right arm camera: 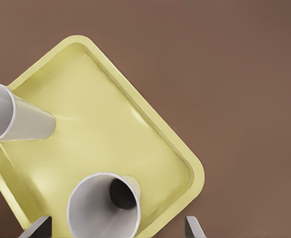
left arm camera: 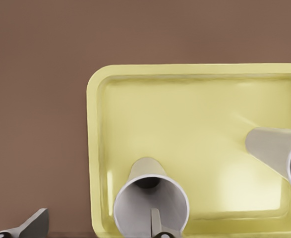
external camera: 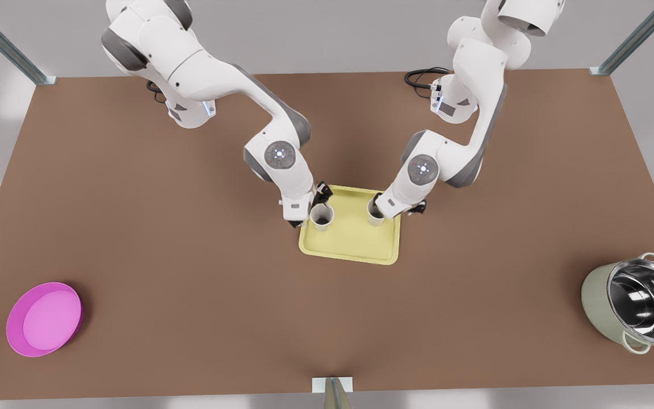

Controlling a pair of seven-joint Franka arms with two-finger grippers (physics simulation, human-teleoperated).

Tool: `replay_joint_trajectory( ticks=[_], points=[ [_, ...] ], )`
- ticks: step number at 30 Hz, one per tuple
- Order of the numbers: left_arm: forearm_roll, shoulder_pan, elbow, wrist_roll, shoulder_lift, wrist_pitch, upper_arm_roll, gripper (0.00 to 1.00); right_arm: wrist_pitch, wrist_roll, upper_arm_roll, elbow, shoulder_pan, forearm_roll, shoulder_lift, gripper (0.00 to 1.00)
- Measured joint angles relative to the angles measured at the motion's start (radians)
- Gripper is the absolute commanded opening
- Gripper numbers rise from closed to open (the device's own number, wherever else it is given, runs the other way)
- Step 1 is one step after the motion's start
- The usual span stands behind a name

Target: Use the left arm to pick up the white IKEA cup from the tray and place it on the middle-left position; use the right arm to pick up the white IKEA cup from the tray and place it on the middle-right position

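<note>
The pale yellow tray (external camera: 355,249) lies at the table's centre with two white cups upright on it. In the front view, the left cup (external camera: 322,216) stands by the tray's left edge and the right cup (external camera: 374,212) near its far right side. My left gripper (external camera: 307,215) is open over the left cup (left arm camera: 147,201); one finger (left arm camera: 155,223) reaches inside it and the other (left arm camera: 35,223) hangs outside the tray (left arm camera: 93,148). My right gripper (external camera: 382,209) is open, its fingers (right arm camera: 192,227) on either side of the right cup (right arm camera: 103,206). Plain brown tabletop (external camera: 191,227) flanks the tray.
A round magenta bowl (external camera: 44,319) sits near the front edge at the front view's left. A steel pot (external camera: 636,304) stands upright at the front right. Black cables (external camera: 420,76) rest at the back by the right arm's base.
</note>
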Motion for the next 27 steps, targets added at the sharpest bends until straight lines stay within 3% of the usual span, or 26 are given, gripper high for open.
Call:
replay_joint_trajectory(
  ticks=[14,16,19,23,26,27],
  points=[
    [0.001,-0.013,0.009,-0.056,0.147,0.125,0.001,1.0,0.044,0.023,-0.015,-0.019,-0.002,-0.106,0.049,1.0],
    [0.001,-0.02,0.012,-0.064,0.146,0.139,0.001,0.76,0.029,0.026,-0.015,-0.02,-0.002,-0.125,0.046,1.0],
    [0.005,-0.024,0.013,-0.078,0.143,0.152,0.001,0.53,0.003,0.029,-0.015,-0.02,-0.001,-0.154,0.048,1.0],
    [0.005,-0.024,0.024,-0.09,0.141,0.158,0.001,0.36,-0.018,0.033,-0.015,-0.021,0.004,-0.169,0.067,1.0],
    [0.005,-0.023,0.026,-0.098,0.142,0.16,0.002,0.33,-0.027,0.037,-0.015,-0.026,0.007,-0.173,0.081,1.0],
    [0.005,-0.023,0.031,-0.101,0.142,0.159,0.002,0.24,-0.029,0.038,-0.015,-0.027,0.013,-0.174,0.085,1.0]
  ],
)
